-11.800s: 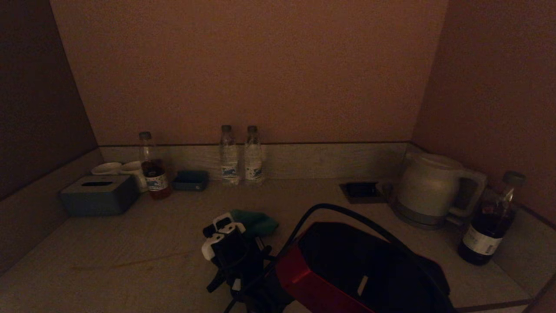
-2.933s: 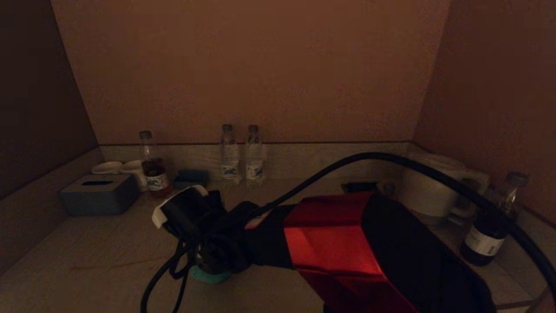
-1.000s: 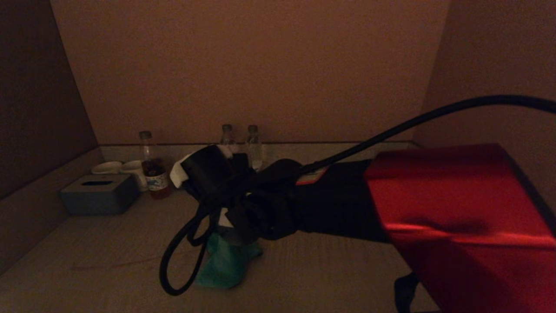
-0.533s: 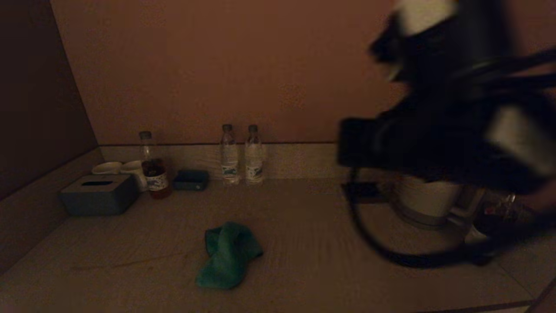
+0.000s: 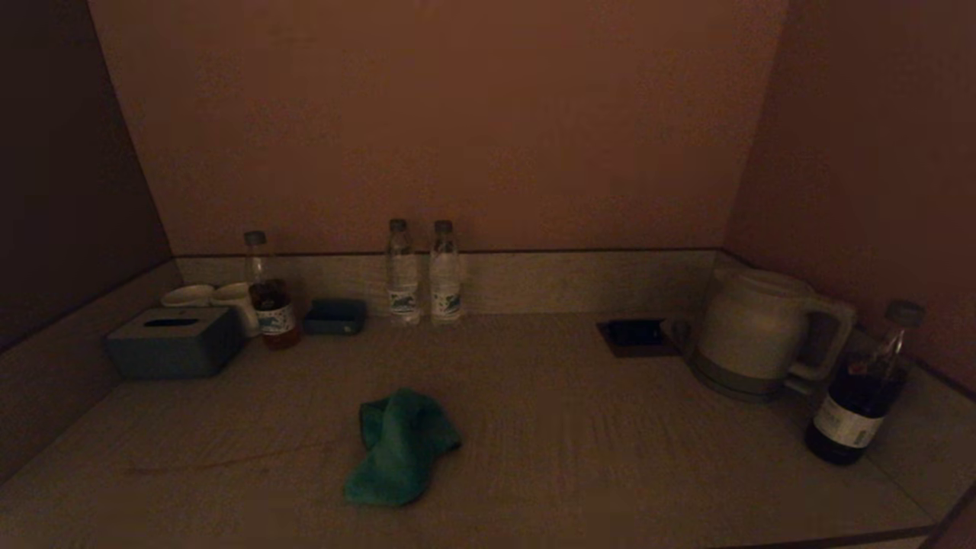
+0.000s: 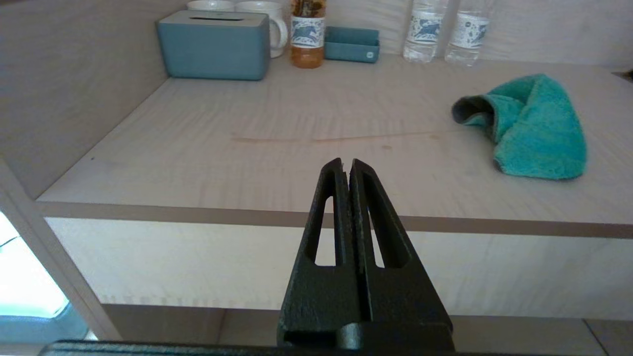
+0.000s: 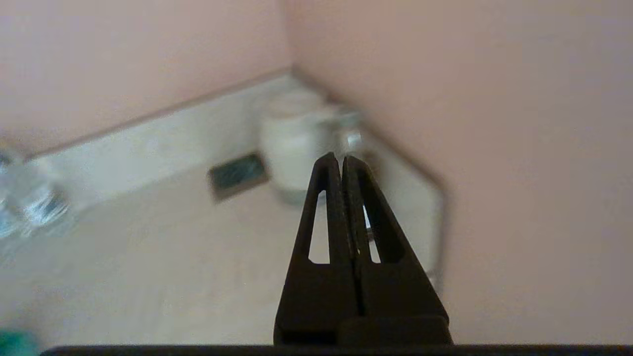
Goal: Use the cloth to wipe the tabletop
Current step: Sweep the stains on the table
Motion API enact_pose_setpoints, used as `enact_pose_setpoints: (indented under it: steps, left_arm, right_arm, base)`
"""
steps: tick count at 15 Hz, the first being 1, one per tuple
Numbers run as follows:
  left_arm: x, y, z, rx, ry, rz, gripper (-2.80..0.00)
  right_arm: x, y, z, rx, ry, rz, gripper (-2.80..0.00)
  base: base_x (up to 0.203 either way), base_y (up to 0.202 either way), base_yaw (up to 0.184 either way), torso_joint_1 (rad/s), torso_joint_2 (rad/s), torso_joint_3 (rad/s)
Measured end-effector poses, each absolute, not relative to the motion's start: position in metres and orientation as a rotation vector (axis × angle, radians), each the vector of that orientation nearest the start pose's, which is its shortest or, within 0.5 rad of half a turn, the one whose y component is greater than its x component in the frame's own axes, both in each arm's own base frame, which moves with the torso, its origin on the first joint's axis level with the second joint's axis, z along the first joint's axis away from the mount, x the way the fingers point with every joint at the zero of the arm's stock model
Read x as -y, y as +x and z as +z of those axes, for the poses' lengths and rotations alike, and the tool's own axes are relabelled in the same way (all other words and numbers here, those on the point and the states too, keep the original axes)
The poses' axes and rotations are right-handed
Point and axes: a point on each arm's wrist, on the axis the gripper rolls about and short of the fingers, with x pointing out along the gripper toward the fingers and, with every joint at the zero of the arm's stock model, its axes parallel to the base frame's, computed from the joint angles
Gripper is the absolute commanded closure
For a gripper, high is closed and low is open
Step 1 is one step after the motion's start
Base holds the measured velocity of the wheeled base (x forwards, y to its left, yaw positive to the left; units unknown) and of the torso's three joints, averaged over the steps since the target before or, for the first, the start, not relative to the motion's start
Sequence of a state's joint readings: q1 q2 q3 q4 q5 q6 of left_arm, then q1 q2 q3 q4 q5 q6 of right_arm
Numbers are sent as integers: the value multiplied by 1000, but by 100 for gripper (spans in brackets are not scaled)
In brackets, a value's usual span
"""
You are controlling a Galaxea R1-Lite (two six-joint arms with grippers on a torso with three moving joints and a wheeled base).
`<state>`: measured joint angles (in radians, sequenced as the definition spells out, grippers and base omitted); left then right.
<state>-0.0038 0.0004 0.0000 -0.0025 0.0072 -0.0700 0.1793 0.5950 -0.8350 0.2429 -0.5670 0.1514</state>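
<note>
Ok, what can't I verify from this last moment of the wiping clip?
- Head view: neither arm shows; both are outside its edges.
- Right wrist view: kettle blurred; cloth cut off by the edge.
- Left wrist view: water bottles cropped at the top; left gripper overlaps the tabletop edge.

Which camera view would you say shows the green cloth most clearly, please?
The left wrist view: the cloth lies there brightly lit and whole, its folds plain on the tabletop. The head view also shows it whole but dim. The right wrist view catches only a green sliver at the frame's corner.
</note>
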Motion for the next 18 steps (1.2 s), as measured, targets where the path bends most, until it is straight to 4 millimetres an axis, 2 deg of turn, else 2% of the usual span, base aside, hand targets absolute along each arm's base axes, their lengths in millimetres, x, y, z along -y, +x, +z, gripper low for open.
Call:
enact_pose_setpoints:
  steps: [3,6,8,11,13,18]
  left_arm:
    - [0,-23,76,2,-70,4,0]
    - [0,-23,76,2,-70,4,0]
    - [0,-23,76,2,-70,4,0]
    - [0,-23,76,4,-67,4,0]
    - [0,-23,76,4,-66,4,0]
    - [0,-23,76,4,-69,4,0]
  right_arm:
    - [14,-22,246,69,89,-378,0]
    - [14,-31,215,70,37,-332,0]
    - [14,-26,195,35,12,-318,0]
    - [13,-25,190,70,26,-332,0]
    - [12,-25,188,77,41,-404,0]
    - [11,-33,165,88,35,-448,0]
  base:
    - [0,0,0,0,0,0]
    - [0,0,0,0,0,0]
    - [0,0,0,0,0,0]
    - [0,0,0,0,0,0]
    - [0,0,0,0,0,0]
    - [0,0,0,0,0,0]
